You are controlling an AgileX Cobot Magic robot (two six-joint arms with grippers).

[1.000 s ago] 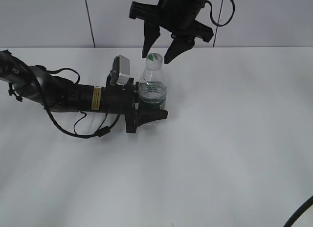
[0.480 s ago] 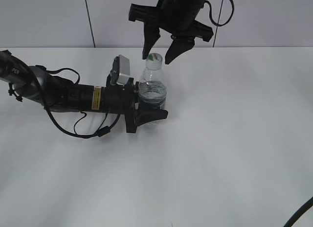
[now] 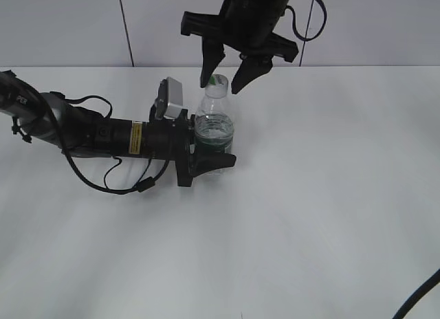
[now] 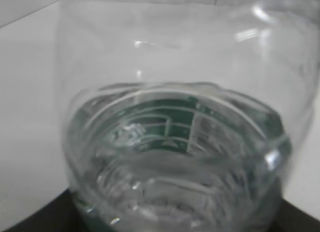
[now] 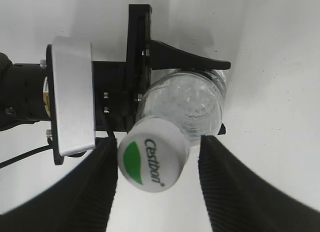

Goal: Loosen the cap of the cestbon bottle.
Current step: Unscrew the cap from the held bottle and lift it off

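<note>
Pincers at work: left pincer (image 3: 206,157) clamps the upright cestbon bottle (image 3: 214,137) (thin, squashy plastic) mid-surface; right pincer (image 3: 225,77) straddles its small, probably slick cap (image 3: 217,84), fingers apart at three and nine o'clock.

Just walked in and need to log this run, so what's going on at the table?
The left gripper is clamped around the lower body of the cestbon bottle, which stands upright on the white table. The right gripper hangs above it, open, with one finger on each side of the white cap. The right wrist view shows gaps between the cap and both fingers, so it has not gripped it yet. The cap is on the bottle's neck.
</note>
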